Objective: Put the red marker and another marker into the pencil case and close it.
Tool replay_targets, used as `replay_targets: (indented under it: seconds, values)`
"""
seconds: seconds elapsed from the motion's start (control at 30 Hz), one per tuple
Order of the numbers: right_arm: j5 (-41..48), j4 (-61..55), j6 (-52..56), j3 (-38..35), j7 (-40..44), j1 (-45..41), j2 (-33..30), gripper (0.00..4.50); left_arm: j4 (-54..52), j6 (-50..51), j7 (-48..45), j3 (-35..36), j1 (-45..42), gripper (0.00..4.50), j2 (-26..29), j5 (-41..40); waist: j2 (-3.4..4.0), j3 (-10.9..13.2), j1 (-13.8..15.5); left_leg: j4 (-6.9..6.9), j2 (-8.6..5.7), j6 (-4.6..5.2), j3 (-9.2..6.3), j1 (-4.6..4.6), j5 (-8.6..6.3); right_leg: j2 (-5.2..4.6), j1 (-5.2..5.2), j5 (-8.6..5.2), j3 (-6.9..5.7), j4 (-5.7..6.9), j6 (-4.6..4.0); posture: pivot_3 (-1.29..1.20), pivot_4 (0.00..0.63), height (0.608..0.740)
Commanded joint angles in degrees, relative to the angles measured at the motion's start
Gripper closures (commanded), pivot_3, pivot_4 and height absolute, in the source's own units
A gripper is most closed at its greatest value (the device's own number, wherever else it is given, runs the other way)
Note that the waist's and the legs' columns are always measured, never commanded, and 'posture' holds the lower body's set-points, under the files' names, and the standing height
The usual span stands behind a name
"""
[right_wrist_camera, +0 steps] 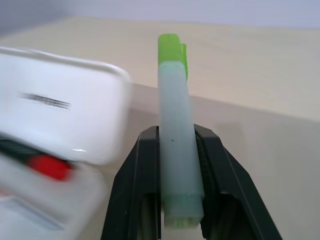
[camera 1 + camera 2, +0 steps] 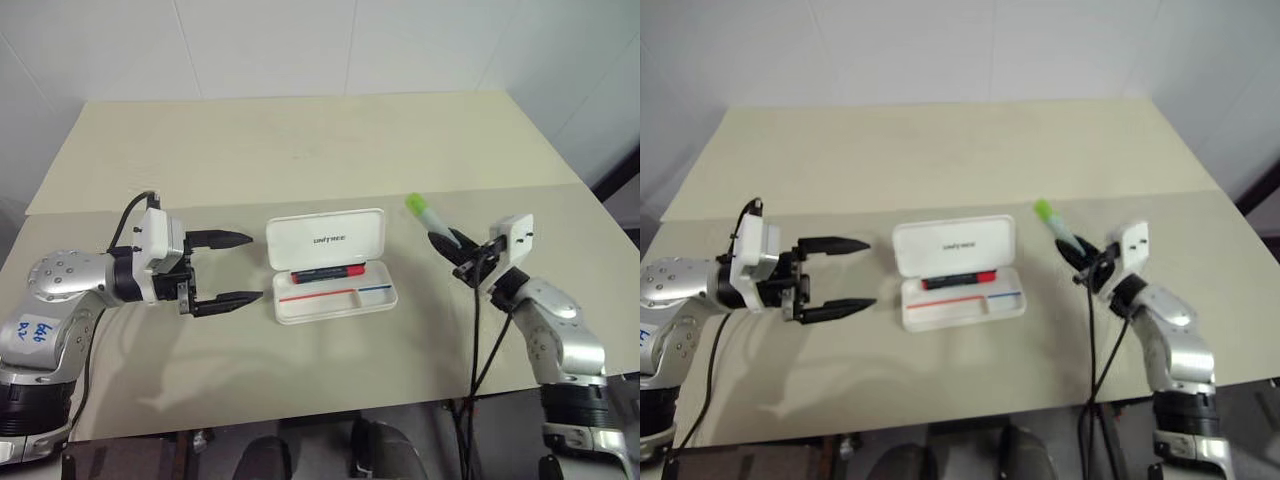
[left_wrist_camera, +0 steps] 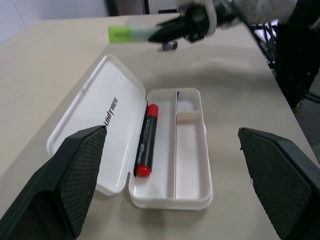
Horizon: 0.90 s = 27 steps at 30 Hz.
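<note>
The white pencil case [image 2: 330,266] lies open at the middle of the beige counter [image 2: 300,150], its lid, lettered "UNITREE", raised at the far, 12 o'clock side and the tray toward the robot. The red marker [image 2: 327,271] lies lengthwise in the tray's far compartment, just under the lid hinge, its red cap toward 3 o'clock. The near compartment, with thin red and blue lines on its floor, holds nothing.

The right pincer [image 2: 452,243] is at about 3 o'clock from the case, raised off the counter and well apart from the case. Its two black fingers [image 1: 140,190] are clamped on the whitish barrel of the green-capped marker [image 2: 427,217]. The marker sticks out past the fingertips, green cap leading, tilted up and toward 10 o'clock from the pincer. In the right wrist view the barrel sits squarely between both fingers, with the case lid and the red cap off to one side beyond it.

The left pincer [image 2: 232,268] is at 9 o'clock from the case, its fingers spread wide and holding nothing. Its tips point toward the case and stop just short of its left end. In the left wrist view the open case lies between the two spread fingers [image 3: 75,175], and beyond it the right pincer carries the green-capped marker above the counter.
</note>
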Motion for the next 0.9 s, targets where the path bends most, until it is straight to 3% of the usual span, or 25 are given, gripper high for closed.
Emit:
replay_targets:
  seconds: [0.03,0.17,0.33,0.63,0.9]
  values:
    - [7.1,-3.8,5.5,-2.7,6.1,-2.2,-3.9,4.01,0.0,-1.1,-0.1,2.9,1.2,0.00,1.1,-0.6,0.00,0.0,0.0,0.00,0.00,0.00,-0.01,0.00,0.00,0.00,0.00,0.00,0.00,0.00,0.00,0.00,0.150,0.740]
    - [12.1,-5.6,14.3,-0.4,14.6,-4.7,-10.7,4.01,-1.4,-1.0,0.3,4.5,4.0,0.00,1.3,-0.9,-0.01,0.0,0.2,0.02,0.01,0.02,-0.02,0.01,-0.01,-0.02,0.02,0.00,0.00,0.01,0.00,0.00,0.150,0.740]
    - [9.6,-6.9,16.4,8.2,23.3,-7.9,-13.2,4.01,-2.4,-1.2,0.9,5.4,6.0,0.00,1.3,-0.9,-0.09,-0.1,0.1,0.02,0.02,0.03,-0.03,0.01,-0.02,-0.01,0.01,0.00,-0.02,0.01,0.00,0.00,0.150,0.740]
    - [0.4,0.6,9.4,22.6,34.3,-16.4,-6.6,4.01,-2.9,-4.0,1.1,6.3,8.7,0.00,1.2,0.1,-0.10,-0.1,0.1,0.03,0.01,0.02,0.01,-0.02,-0.01,-0.02,-0.03,0.00,-0.07,0.02,0.00,0.00,0.150,0.740]
    - [-5.9,12.0,3.4,27.8,40.3,-23.1,-1.0,4.01,-4.2,-3.9,2.8,5.8,9.3,0.00,0.7,-0.1,-0.08,0.0,-0.1,0.03,-0.01,0.02,0.01,-0.03,-0.01,-0.03,-0.03,0.00,-0.12,0.03,0.00,0.00,0.150,0.740]
